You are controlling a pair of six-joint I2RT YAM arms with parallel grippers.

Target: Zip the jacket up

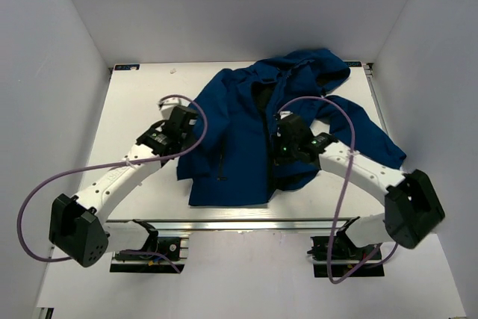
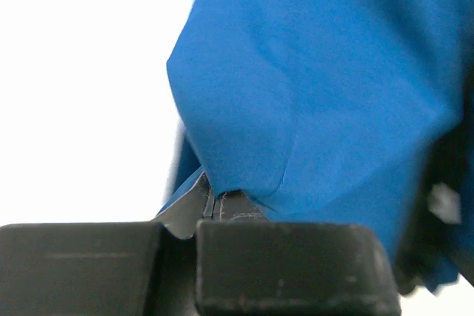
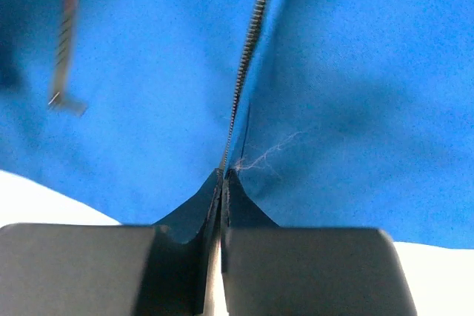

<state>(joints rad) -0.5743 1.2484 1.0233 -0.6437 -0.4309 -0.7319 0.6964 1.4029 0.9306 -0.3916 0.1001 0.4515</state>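
The dark blue jacket lies spread on the white table, with its hood at the far right. My left gripper sits at the jacket's left edge. In the left wrist view the left gripper is shut on a fold of the jacket. My right gripper rests on the front opening. Seen from the right wrist, the right gripper is shut on the jacket at the foot of a zipper row. A second zipper strip hangs at the upper left.
White walls close in the table on the left, back and right. A metal rail runs along the near edge between the arm bases. Purple cables loop off both arms; the right one arches over the jacket's right sleeve.
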